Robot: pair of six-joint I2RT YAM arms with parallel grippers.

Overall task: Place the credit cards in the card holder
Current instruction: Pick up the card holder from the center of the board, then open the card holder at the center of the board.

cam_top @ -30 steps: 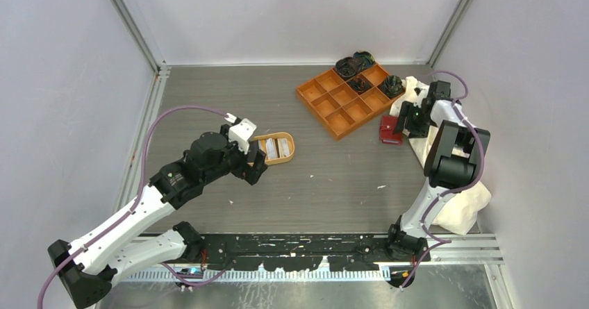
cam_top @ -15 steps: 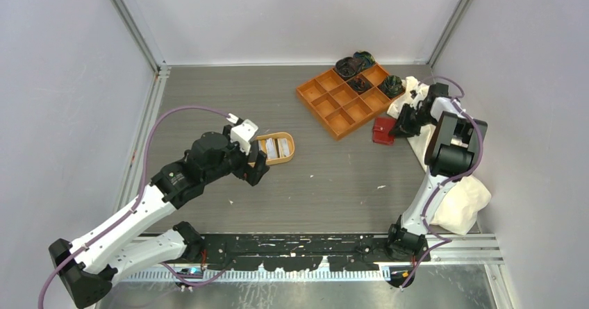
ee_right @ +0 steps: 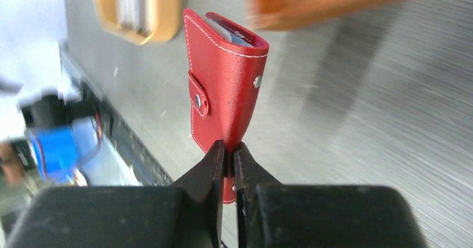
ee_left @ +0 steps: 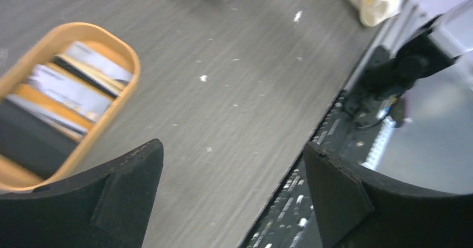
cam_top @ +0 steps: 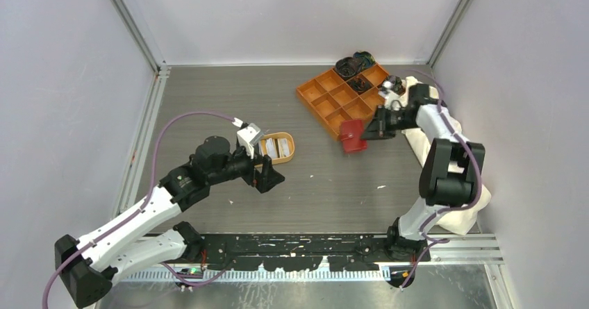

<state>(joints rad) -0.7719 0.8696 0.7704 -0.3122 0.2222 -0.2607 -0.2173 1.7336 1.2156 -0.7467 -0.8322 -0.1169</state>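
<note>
My right gripper (cam_top: 374,130) (ee_right: 230,150) is shut on the lower edge of the red card holder (cam_top: 353,136) (ee_right: 226,75). The holder hangs off the table beside the orange tray, with its snap tab fastened and a blue-grey inside showing at its far end. The credit cards (cam_top: 276,147) (ee_left: 72,89), white, grey and black, lie in the oval tan dish (cam_top: 290,146) (ee_left: 131,64). My left gripper (cam_top: 268,178) (ee_left: 232,147) hovers open and empty just in front of and to the right of that dish.
The orange twelve-compartment tray (cam_top: 340,99) stands at the back right, with dark coiled items in its far cells. A white cloth (cam_top: 460,205) lies along the right edge under the right arm. The black base rail (cam_top: 312,243) runs along the near edge.
The right gripper has shut on the card holder, lifted it and carried it left, away from the cloth. The left gripper has moved right and nearer, off the dish, and stays open.
</note>
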